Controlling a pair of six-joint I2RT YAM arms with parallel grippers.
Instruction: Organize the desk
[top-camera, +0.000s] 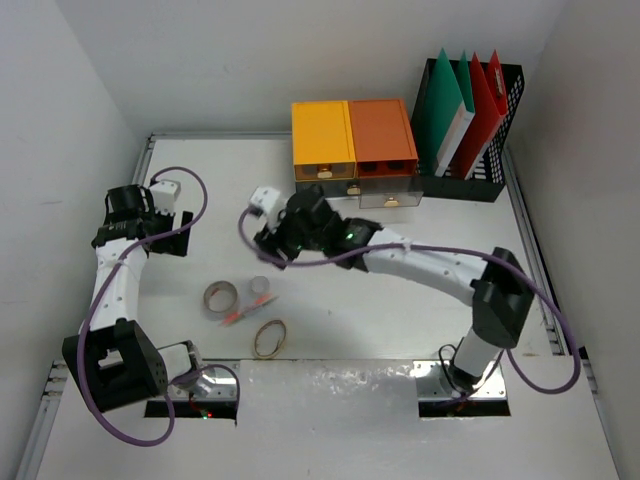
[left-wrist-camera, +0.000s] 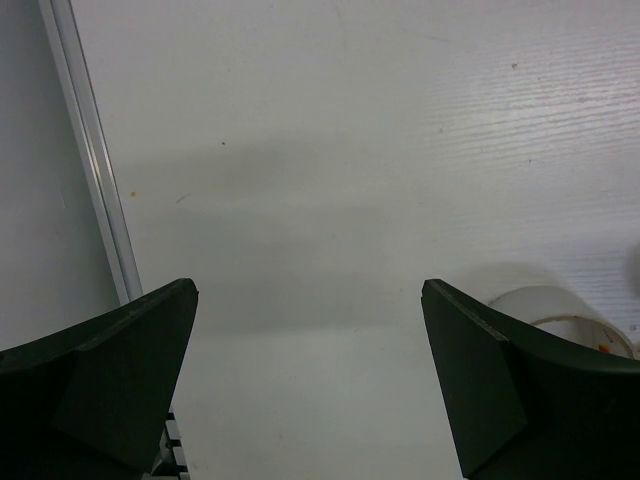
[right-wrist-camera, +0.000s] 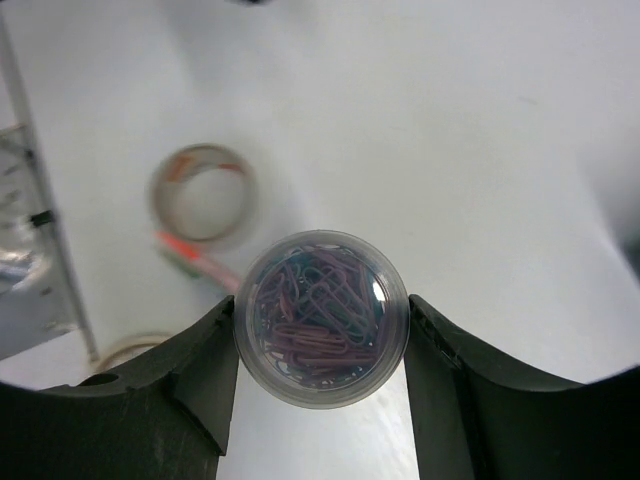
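The white desk (top-camera: 400, 310) has a thin grey rim (left-wrist-camera: 95, 170). My right gripper (top-camera: 268, 262) reaches to the desk's middle left. In the right wrist view it (right-wrist-camera: 320, 305) is shut on a clear round jar of coloured paper clips (right-wrist-camera: 322, 315), one finger on each side. The jar (top-camera: 260, 285) is seen from above; it is held up off the desk. My left gripper (top-camera: 178, 235) is open and empty over bare desk near the left rim, its jaws wide apart in the left wrist view (left-wrist-camera: 310, 290).
A tape roll (top-camera: 220, 297), a red pen (top-camera: 248, 310) and a tan ring (top-camera: 268, 338) lie near the front. A yellow drawer box (top-camera: 322, 140), an orange drawer box (top-camera: 383, 138) and a black file rack (top-camera: 470, 105) holding green and red folders stand at the back.
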